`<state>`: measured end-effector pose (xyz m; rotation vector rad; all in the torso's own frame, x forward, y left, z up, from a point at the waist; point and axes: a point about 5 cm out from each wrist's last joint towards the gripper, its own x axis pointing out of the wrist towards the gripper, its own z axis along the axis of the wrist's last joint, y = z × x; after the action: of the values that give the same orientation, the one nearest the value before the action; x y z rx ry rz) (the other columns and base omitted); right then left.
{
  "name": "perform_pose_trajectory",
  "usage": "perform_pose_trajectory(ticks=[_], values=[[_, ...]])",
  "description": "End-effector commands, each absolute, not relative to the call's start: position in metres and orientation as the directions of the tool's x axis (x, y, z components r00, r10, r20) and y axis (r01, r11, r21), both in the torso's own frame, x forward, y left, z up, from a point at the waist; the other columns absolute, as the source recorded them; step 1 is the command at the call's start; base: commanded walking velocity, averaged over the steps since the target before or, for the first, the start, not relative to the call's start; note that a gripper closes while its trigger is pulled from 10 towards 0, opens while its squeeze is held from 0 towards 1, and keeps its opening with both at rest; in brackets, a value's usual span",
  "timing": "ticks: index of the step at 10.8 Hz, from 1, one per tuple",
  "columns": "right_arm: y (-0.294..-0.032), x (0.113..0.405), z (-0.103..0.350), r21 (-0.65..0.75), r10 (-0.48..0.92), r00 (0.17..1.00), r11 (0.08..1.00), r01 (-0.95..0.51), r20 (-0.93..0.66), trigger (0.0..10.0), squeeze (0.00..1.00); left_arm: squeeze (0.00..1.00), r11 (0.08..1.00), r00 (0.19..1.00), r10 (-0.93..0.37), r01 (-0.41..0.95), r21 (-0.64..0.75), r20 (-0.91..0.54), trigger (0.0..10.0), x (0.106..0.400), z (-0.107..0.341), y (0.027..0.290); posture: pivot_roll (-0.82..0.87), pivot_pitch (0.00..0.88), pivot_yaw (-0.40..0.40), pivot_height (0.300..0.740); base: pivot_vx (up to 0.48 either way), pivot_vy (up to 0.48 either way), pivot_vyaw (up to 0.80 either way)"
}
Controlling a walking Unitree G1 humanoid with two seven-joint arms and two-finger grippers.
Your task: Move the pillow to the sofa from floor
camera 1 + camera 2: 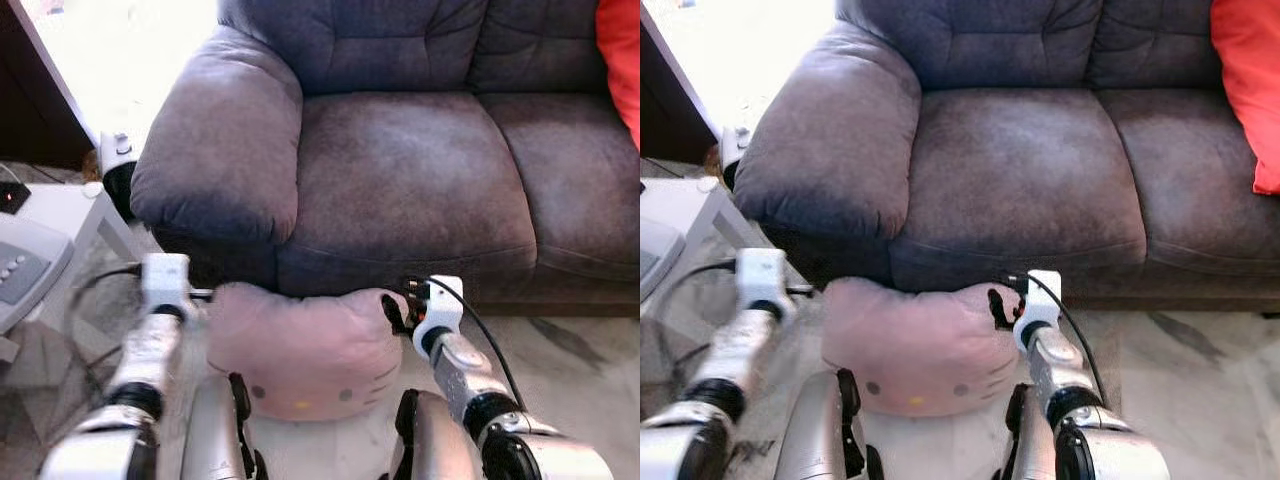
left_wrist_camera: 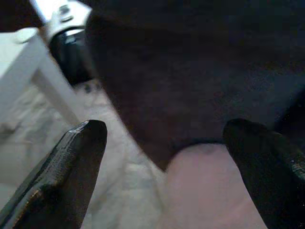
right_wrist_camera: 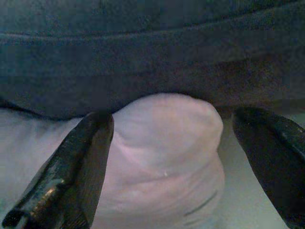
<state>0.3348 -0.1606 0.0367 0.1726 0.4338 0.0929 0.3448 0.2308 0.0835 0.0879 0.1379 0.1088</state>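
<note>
Pre-grasp step: pillow (image 1: 300, 350) on the floor (image 1: 580, 370) against the sofa (image 1: 400, 170) front, left claw (image 2: 164, 167) and right claw (image 3: 171, 157) both spread wide flanking it; next they must clamp and lift.

One pink pillow (image 1: 305, 350) lies on the floor (image 1: 580, 380). One grey sofa (image 1: 400, 180) carries one red cushion (image 1: 1250, 90). One white side table (image 1: 60, 215).

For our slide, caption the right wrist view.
Open right gripper straddles the pink pillow's corner below the sofa.
</note>
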Motion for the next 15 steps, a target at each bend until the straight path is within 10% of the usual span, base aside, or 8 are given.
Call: perform_pose_trajectory(ticks=[1, 15], values=[[-0.162, 0.336, 0.037, 0.193, 0.111, 0.901, 0.981, -0.031, -0.420, 10.0, 0.00, 0.00, 0.986, 0.972, 0.155, -0.141, 0.090, -0.177, 10.0, 0.340, 0.076, 0.239, 0.10, 0.119, -0.014, 0.513, 0.000, 0.000, 0.00], [-0.182, 0.317, 0.020, 0.186, 0.040, 0.907, 0.982, 0.042, -0.419, 10.0, 0.00, 0.00, 0.988, 0.968, 0.151, -0.152, 0.012, -0.200, 10.0, 0.329, 0.057, 0.225, 0.09, 0.119, -0.048, 0.513, 0.000, 0.000, 0.10]])
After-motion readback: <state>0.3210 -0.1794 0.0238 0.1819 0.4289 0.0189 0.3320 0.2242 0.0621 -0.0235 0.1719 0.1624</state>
